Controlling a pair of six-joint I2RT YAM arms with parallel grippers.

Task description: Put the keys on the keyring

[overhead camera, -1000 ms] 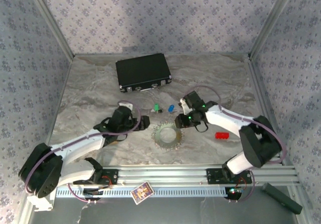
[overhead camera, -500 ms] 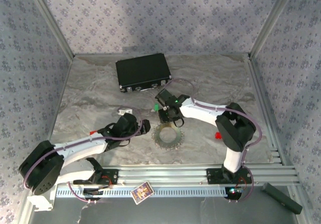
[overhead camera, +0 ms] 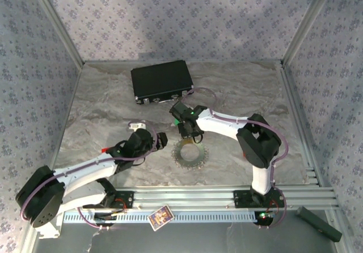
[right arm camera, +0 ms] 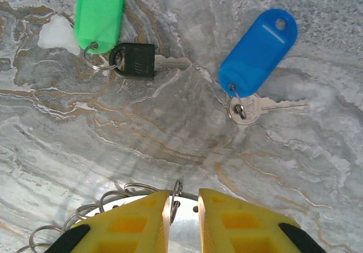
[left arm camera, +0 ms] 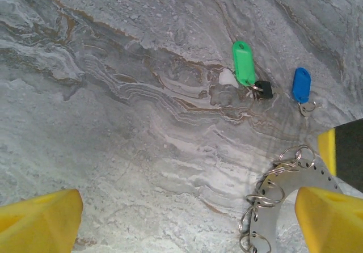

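Observation:
The keyring, a silvery ring plate fringed with small wire loops, lies flat at mid-table. My right gripper hangs over its far edge. In the right wrist view its yellow fingers stand a narrow gap apart, astride one upright loop of the keyring. The loop rests against the left finger, with a gap to the right one. Just beyond lie the keys, one on a green tag and one on a blue tag. My left gripper is wide open and empty, left of the keyring, with the green key and blue key farther off.
A black case lies at the back of the marbled table. A small red piece sits beside the left forearm. A printed card rests on the front rail. Patterned walls close in the sides and back.
The right arm has swung left from beside the keyring to its far edge, and its jaws have narrowed around a loop. The left gripper has shifted slightly and stays wide open.

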